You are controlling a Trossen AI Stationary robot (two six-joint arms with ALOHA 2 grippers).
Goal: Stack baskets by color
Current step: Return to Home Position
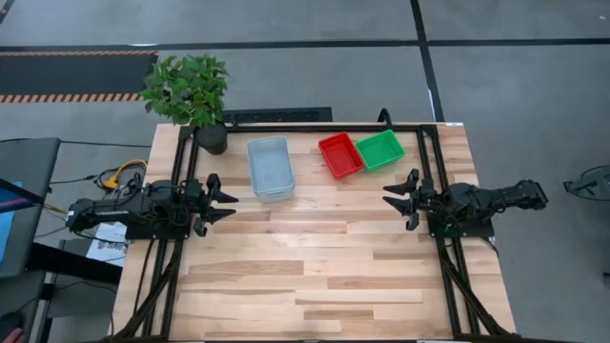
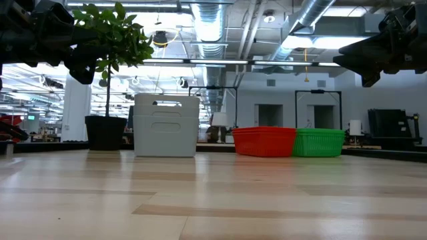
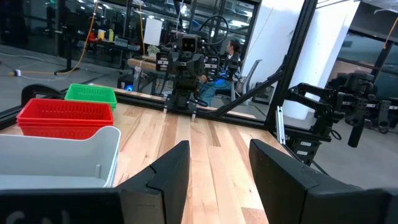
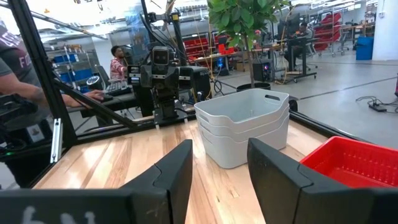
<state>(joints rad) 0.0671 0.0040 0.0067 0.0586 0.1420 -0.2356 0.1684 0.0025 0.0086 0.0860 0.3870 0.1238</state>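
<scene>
As smooth bins (image 1: 270,168) nest, mesh baskets (image 1: 340,154) adjoin.

Along the desk's (image 1: 315,276) far edge, running from my left to my right: the potted plant (image 1: 191,90) stands on the far left corner. The stack of three large baskets (image 1: 271,168), nested one in another, sits left of the middle. Toward the far right corner, the inner small stack (image 1: 340,154) and the outer small stack (image 1: 380,149) lie just beside each other. My left pincer (image 1: 232,205) hangs above the left side, just before the large stack. My right pincer (image 1: 391,198) hangs above the right side, before the small stacks, and the two pincers face each other.
</scene>
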